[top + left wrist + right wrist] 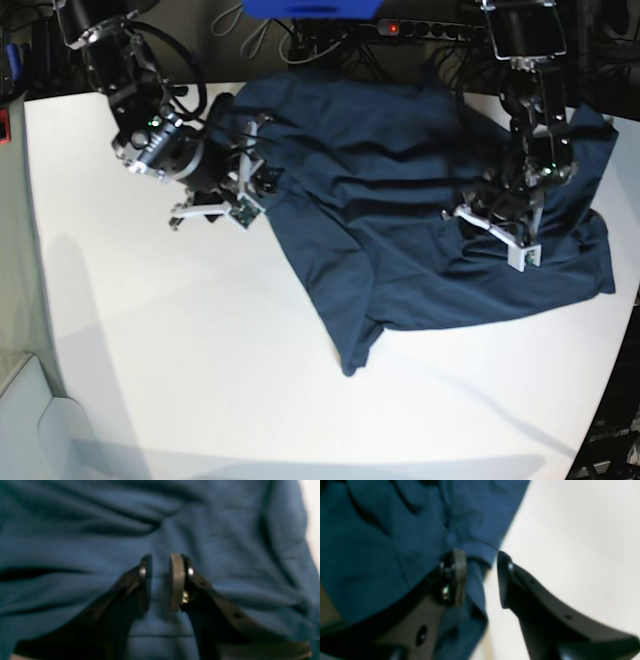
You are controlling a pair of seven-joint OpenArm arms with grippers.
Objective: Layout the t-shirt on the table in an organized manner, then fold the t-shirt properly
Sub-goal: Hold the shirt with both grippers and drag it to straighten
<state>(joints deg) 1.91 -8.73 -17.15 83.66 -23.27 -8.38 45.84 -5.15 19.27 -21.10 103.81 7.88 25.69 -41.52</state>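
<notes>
The dark navy t-shirt (pixel 400 200) lies rumpled and partly spread on the far right half of the white table (pixel 200 350). My left gripper (pixel 497 228) is above the shirt's right part. In the left wrist view its jaws (pixel 161 582) stand close together with the t-shirt (pixel 100 542) below them. My right gripper (pixel 252 190) is at the shirt's left edge. In the right wrist view it (pixel 480 577) is open, with the edge of the t-shirt (pixel 395 530) lying between the jaws over the bare table (pixel 570 530).
A power strip (pixel 400 27) with a red light, cables and a blue object (pixel 310 8) sit behind the table's far edge. The table's curved edge runs down the left side, with a grey surface (pixel 30 420) beyond it.
</notes>
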